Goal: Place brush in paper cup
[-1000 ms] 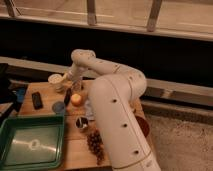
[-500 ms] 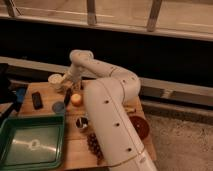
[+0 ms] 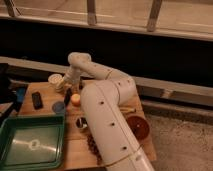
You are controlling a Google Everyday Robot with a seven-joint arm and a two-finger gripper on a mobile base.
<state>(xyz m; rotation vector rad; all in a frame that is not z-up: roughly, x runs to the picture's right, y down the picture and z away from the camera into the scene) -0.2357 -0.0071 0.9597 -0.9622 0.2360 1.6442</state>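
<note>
Brush lies on the table just below your gripper, whose jaws stand open. Come straight down, pinch it mid-length, then lift it upright before moving to the cup just behind.

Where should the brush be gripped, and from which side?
Probably mid-shaft, from above: the brush is a slender dark stick that seems to lie flat near the paper cup, so jaws should straddle its narrow width. The gripper hovers just over it.
</note>
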